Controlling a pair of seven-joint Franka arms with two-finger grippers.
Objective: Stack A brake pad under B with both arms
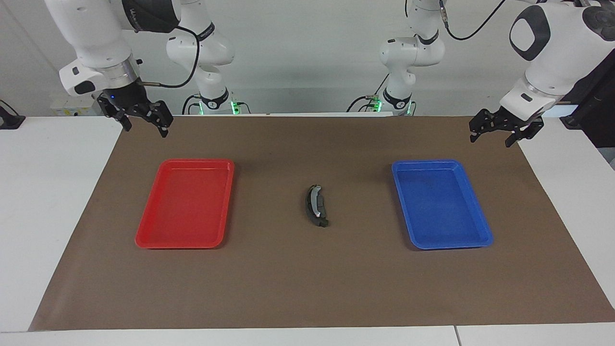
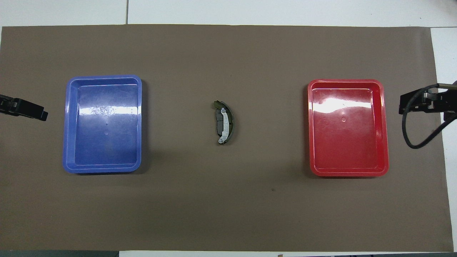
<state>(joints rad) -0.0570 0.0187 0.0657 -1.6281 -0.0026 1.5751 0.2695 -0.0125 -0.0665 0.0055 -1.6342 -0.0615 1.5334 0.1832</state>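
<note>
Facing view: B [image 1: 315, 204] lies on the A brake pad [image 1: 310, 207] mid-bench, between red tray [image 1: 185, 239] and blue tray [image 1: 442, 240]; stack looks done. Right end effector [image 1: 141, 118] and left end effector [image 1: 505, 126], both spread and empty, hang over bench corners; best to stay clear.

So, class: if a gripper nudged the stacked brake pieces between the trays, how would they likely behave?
The curved dark brake piece with the silver strip looks rigid, so it should slide, not flex. It lies on the flat dark-grey pad, so a push might shift it off. Both lie flat on the brown mat, so rolling seems unlikely.
</note>
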